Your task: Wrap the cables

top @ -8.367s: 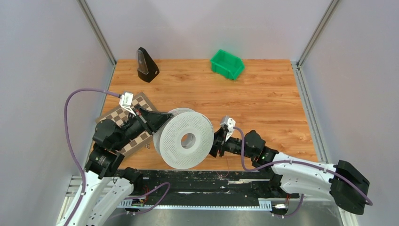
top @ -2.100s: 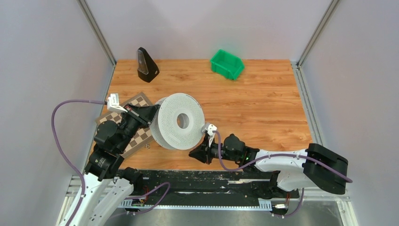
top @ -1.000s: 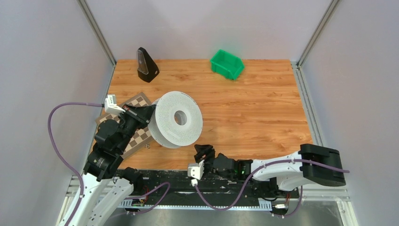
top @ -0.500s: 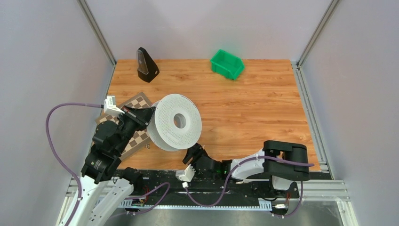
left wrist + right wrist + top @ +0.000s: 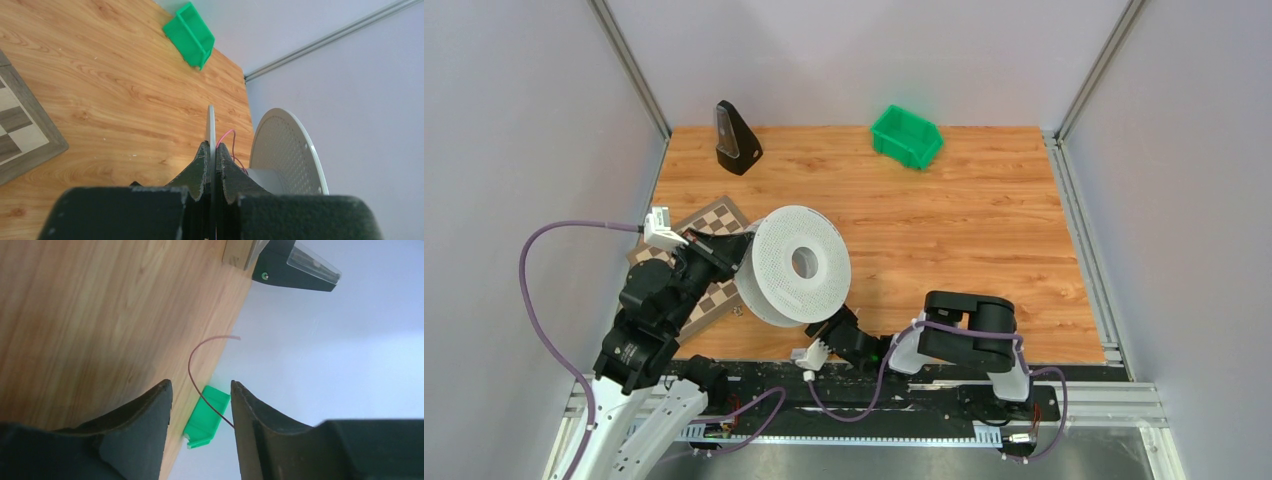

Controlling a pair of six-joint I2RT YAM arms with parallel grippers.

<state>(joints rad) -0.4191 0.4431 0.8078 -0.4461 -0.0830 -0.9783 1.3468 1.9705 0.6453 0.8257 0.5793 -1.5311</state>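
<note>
The grey reel (image 5: 794,265), with two wide perforated discs and a centre hole, is held on edge above the table, left of centre. My left gripper (image 5: 729,250) is shut on the rim of its far disc. In the left wrist view the gripper (image 5: 211,146) pinches that thin disc edge (image 5: 211,120), with the other disc (image 5: 287,150) to the right. A thin pink-red cable strand (image 5: 227,142) loops by the hub. My right gripper (image 5: 839,325) is just below the reel at the near table edge. It is open (image 5: 201,385), and the thin reddish strand (image 5: 195,367) curves between its fingers, unclamped.
A green bin (image 5: 906,136) stands at the back centre and a black metronome-shaped object (image 5: 736,138) at the back left. A chessboard (image 5: 714,285) lies under my left arm. The table's near edge and a black rail run just below the right gripper.
My right arm has swung from the reel's right side down and left to just under it at the near edge. The reel, still held by my left gripper, has shifted slightly left.
</note>
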